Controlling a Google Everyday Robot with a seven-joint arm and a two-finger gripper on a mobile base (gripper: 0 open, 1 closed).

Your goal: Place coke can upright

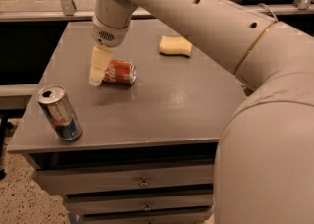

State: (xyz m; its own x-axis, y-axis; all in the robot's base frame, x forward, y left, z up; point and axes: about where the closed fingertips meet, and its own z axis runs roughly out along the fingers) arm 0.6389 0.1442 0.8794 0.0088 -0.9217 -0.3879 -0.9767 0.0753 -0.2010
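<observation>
Nearest, a silver-and-blue can [61,115] stands upright, left of the jaws. Then the gripper [96,78] points down at the tabletop [167,115]; I cannot tell whether its jaws are apart. The coke can [120,72] lies sideways just right of them, perhaps touching. Farther right, a yellow sponge [175,46].

A grey desk [186,115], over whose left half the gripper [97,70] hangs, has stacked drawers [113,184] with small knobs in front and stands on a speckled floor [19,203], while behind it a pale rail [29,15] with slanted metal struts crosses dark space in warm, dim light.
</observation>
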